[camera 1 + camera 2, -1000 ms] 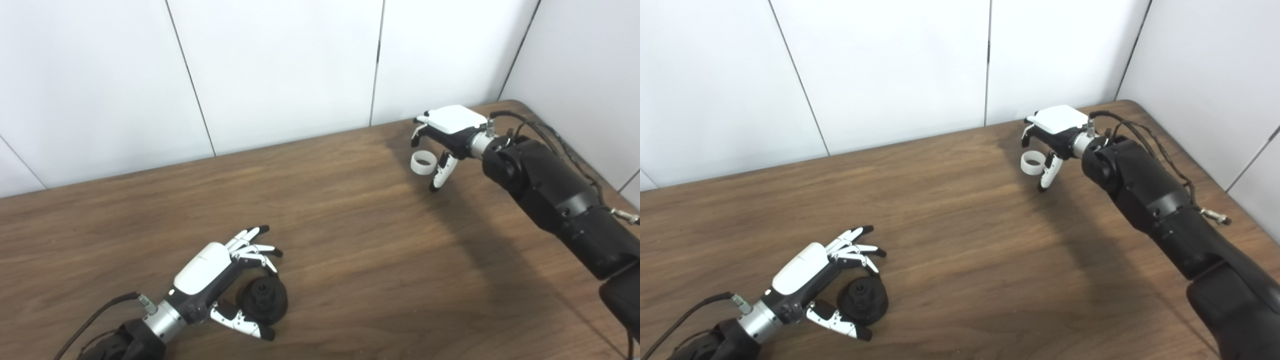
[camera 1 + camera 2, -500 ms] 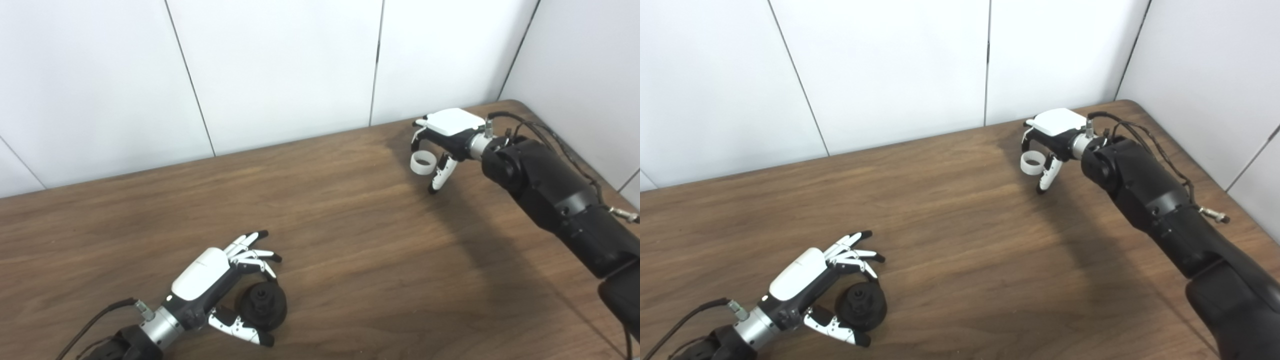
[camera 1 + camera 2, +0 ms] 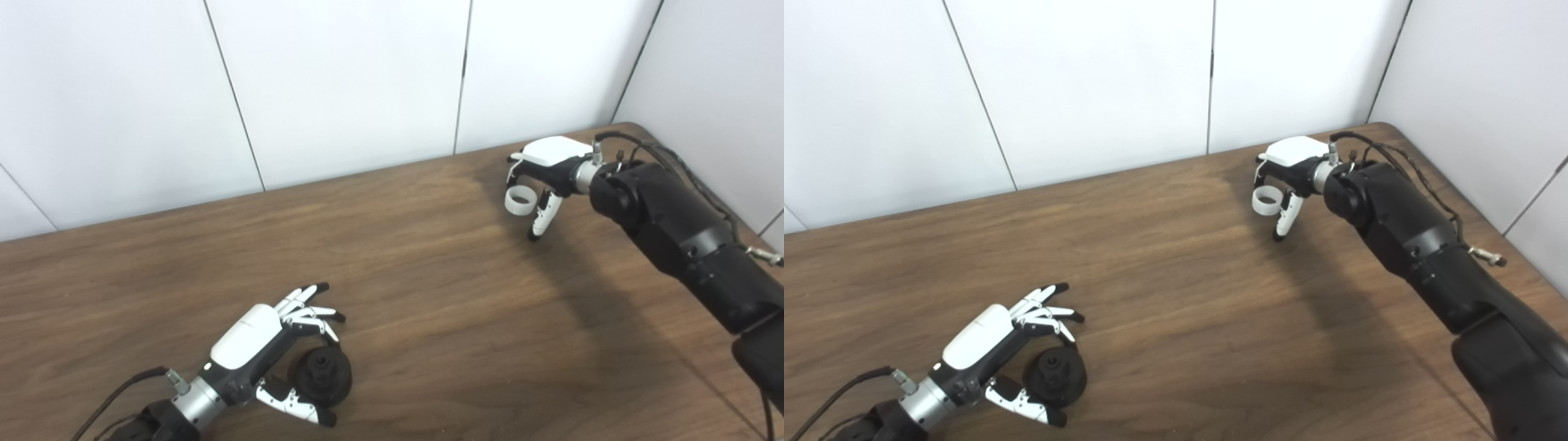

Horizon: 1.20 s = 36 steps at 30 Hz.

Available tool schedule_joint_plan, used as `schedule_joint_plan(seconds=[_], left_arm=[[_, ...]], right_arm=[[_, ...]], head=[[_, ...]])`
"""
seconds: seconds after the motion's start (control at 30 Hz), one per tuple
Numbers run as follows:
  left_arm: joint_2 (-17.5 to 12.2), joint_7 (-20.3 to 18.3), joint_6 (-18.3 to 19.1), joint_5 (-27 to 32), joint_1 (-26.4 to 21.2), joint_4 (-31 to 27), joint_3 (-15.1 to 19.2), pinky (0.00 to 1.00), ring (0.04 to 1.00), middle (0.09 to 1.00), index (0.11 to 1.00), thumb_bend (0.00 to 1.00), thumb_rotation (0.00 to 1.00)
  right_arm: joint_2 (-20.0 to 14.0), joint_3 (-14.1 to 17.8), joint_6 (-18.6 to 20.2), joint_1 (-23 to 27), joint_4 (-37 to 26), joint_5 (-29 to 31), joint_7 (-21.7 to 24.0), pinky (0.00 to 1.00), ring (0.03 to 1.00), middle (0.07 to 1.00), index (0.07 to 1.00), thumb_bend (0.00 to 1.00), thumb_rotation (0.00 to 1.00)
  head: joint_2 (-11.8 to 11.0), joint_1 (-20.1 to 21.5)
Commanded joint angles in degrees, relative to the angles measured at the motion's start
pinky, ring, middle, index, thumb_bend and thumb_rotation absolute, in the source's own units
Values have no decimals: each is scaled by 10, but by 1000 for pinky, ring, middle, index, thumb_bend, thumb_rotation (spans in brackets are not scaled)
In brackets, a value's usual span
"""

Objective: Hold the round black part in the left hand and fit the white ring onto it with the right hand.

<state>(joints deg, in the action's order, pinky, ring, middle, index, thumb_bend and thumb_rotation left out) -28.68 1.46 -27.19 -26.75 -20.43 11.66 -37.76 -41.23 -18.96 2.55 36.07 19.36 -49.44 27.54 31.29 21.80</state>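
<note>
The round black part [image 3: 321, 373] lies on the wooden table [image 3: 429, 294] near the front left. My left hand [image 3: 257, 343] cups it from the left, open, with the fingers [image 3: 309, 315] arched over its far side and the thumb [image 3: 294, 404] along its near side. At the far right the white ring [image 3: 519, 202] stands on the table. My right hand [image 3: 548, 162] hovers over it, open. Its fingers hang by the ring's far rim and its thumb [image 3: 542, 217] points down just right of the ring.
White wall panels [image 3: 343, 86] close off the table's far edge and the right side. The table's rounded far right corner [image 3: 631, 127] lies just behind the right hand. Cables [image 3: 686, 171] run along the right forearm.
The right hand has sunk lower and closer around the white ring. The left hand has slid slightly toward the near edge, still cupping the black part. Neither part has left the table.
</note>
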Motion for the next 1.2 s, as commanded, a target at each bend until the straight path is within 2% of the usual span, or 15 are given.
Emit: schedule_joint_plan(seconds=[0.0,0.23,0.6,1.17], left_arm=[[-7,-18,3,-15,4,-6,-1,1000,1000,799,481,524,64],[-7,-20,3,-15,6,-9,2,1000,1000,799,481,524,63],[-11,-26,3,-9,7,-14,3,1000,1000,797,481,524,63],[-8,-33,3,-14,15,-24,15,1000,1000,796,481,524,63]], right_arm=[[-24,12,4,28,-19,2,-4,1000,1000,955,709,993,253],[-28,10,-3,30,-12,-3,-17,1000,1000,957,707,960,239],[-34,10,-6,26,-11,-8,-23,1000,1000,959,717,903,280],[-21,5,-14,23,7,-3,-47,1000,1000,958,727,882,286]], head=[[1,0],[0,1],[-2,3],[1,-8]])
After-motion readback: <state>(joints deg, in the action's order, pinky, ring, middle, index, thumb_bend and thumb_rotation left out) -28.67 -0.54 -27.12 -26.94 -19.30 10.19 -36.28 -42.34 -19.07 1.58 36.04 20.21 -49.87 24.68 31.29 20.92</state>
